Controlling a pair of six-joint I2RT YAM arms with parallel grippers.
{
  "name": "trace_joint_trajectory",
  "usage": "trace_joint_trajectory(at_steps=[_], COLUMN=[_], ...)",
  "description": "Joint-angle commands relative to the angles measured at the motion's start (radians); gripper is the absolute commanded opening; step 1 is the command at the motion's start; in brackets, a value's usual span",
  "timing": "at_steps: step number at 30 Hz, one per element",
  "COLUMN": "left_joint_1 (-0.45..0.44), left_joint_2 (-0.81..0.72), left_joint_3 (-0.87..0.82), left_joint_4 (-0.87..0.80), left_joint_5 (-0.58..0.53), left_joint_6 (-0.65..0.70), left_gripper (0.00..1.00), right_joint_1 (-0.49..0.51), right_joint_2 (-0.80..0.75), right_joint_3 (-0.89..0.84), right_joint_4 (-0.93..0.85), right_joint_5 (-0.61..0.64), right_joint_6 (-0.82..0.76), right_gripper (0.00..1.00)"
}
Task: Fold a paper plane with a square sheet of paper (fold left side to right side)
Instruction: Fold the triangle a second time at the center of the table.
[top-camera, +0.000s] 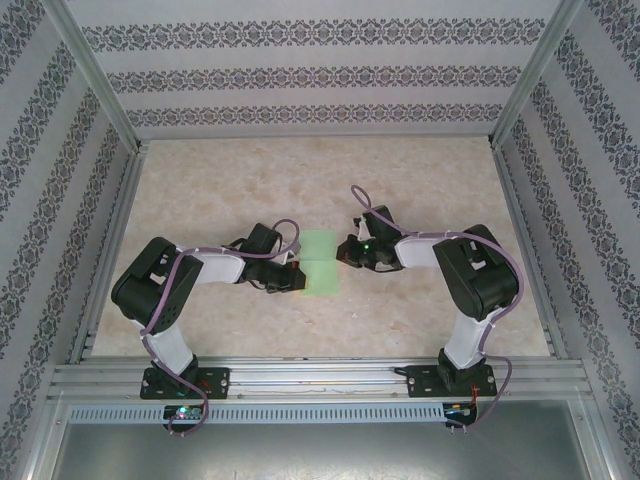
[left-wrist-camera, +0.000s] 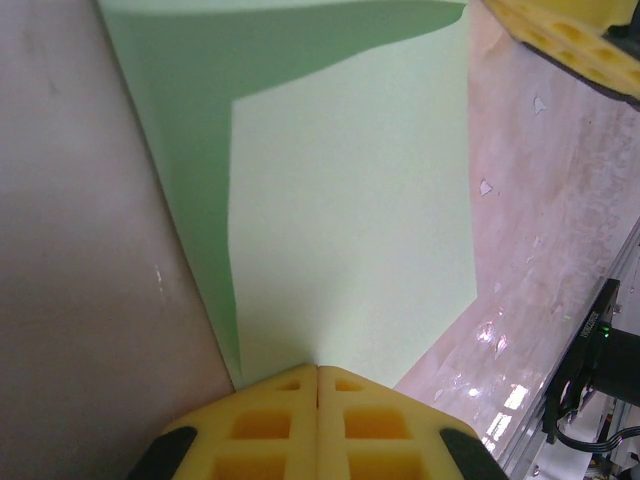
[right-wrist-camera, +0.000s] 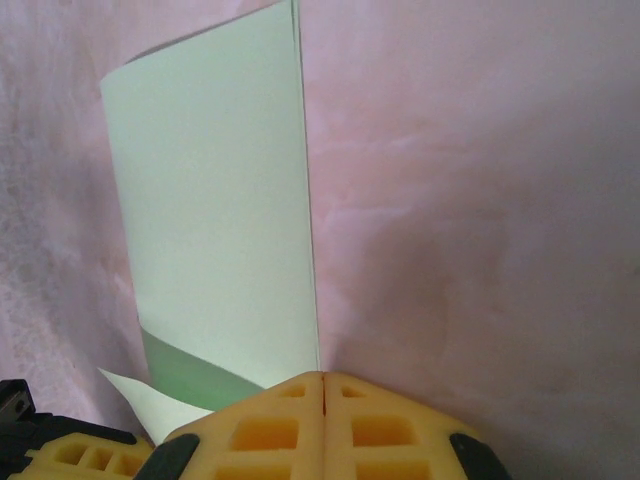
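Paper: sheet of paper (top-camera: 320, 262) is lying folded over on the table (top-camera: 250, 190).
Left gripper (left-wrist-camera: 318, 370): is pinching the sheet's left edge, jaws closed.
Right gripper (right-wrist-camera: 323, 378): is touching the sheet's right edge, jaws closed.

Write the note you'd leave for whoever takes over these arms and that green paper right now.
Left gripper: jaws shut, tips at the green sheet's left edge.
Right gripper: jaws shut, tips at its right edge.
Whether either pinches paper is unclear.
Sheet lies between them, doubled into a narrow rectangle.
Done: the side-to-side fold, apparently.
Left: every later fold toward a plane.
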Motion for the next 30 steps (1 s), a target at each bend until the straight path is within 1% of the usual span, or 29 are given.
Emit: trace_joint_trajectory(at_steps=[1,5,10,14,19,26,30], left_joint_1=[-0.010,-0.009,-0.009,-0.009,-0.009,-0.009,-0.009], left_joint_2=[0.048,0.042,0.037,0.036,0.039,0.038,0.043], left_joint_3=[-0.057,-0.058,-0.062,-0.061,-0.062,-0.060,-0.058], left_joint_4=[-0.117,-0.104,-0.099,-0.099,-0.101,-0.104,-0.104], left_joint_5=[-0.080,-0.071,-0.071,-0.071,-0.071,-0.071,-0.071], left_joint_6=[-0.005,-0.012,-0.014,-0.016,-0.016,-0.014,-0.012], left_gripper=[0.00,0.00,0.00,0.00,0.00,0.00,0.00], right_joint_1=[-0.024,-0.012,0.048,0.110,0.159,0.178,0.183], right_joint_2=[-0.026,-0.110,-0.173,-0.147,-0.083,-0.023,-0.021], right_joint_3=[0.014,-0.016,-0.050,-0.049,-0.012,-0.002,0.004], right_joint_4=[-0.061,-0.064,-0.045,0.006,0.043,0.079,0.092], right_joint_5=[0.090,0.084,0.074,0.061,0.052,0.039,0.033], right_joint_6=[-0.040,-0.033,-0.010,0.029,0.060,0.080,0.082], right_gripper=[0.00,0.00,0.00,0.00,0.00,0.00,0.00])
